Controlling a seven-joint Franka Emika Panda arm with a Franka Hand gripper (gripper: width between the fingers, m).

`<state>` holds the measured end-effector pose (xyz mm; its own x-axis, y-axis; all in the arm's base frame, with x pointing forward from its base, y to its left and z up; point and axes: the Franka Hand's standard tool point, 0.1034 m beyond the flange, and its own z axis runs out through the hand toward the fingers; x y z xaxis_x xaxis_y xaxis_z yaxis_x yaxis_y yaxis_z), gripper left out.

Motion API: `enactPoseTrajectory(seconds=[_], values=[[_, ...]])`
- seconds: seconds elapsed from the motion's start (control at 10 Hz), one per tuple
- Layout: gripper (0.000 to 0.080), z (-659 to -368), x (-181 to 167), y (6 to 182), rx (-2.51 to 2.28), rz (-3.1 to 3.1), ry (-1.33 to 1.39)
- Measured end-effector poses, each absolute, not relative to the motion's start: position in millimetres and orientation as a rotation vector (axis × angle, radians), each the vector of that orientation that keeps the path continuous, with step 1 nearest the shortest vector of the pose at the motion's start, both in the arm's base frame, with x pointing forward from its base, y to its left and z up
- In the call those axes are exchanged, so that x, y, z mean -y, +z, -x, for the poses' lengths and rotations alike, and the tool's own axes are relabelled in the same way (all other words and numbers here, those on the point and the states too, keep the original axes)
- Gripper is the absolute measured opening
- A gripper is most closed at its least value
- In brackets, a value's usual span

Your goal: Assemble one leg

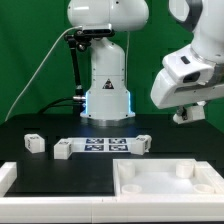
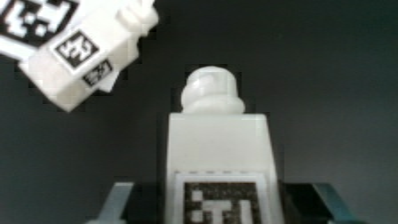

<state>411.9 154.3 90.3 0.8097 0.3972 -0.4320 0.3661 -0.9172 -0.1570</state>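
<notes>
Two dark fingers (image 2: 121, 204) show at the edge of the wrist view, one on each side of the leg (image 2: 217, 150). They are squeezed onto it. This leg is a small white block with flat sides. The end away from the fingers gets thinner and has a round knob on top. The face between the fingers has a black-and-white square tag. Past the fingertips and off to one side lies a second leg (image 2: 80, 50). It is tilted, has tags on two faces, and does not touch the held one. Under both is the black worktop (image 2: 329, 90).

In the exterior view the fingers (image 1: 186, 113) hang in the air, and the held leg shows as a small white block between them. Below them, toward the exterior view's left, a near leg (image 1: 140, 145) sits at one end of the marker board (image 1: 105, 146). A middle leg (image 1: 65, 150) sits at the other end, and a far leg (image 1: 35, 143) lies farthest from the fingers.
</notes>
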Motion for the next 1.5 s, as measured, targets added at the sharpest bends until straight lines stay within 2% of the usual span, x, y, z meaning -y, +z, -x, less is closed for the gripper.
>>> enactPoseTrajectory(seconds=[0.1,0.4,0.6,0.8,0.9,1.1,1.3,1.5], values=[[0.0288,-433,-143,95.0,0.653,2.936,0.552],[0.0288,-458,-118,119.7,0.693,2.986,0.128],[0.0288,-461,-112,116.0,0.677,2.977,-0.189],[0.0288,-468,-103,114.4,0.687,2.972,-0.393],[0.0288,-478,-104,113.6,0.684,2.966,-0.436],[0.0288,-519,-115,127.3,0.660,2.943,-0.451],[0.0288,-545,-113,125.9,0.639,2.932,-0.479],[0.0288,-544,-113,124.8,0.638,2.932,-0.476]])
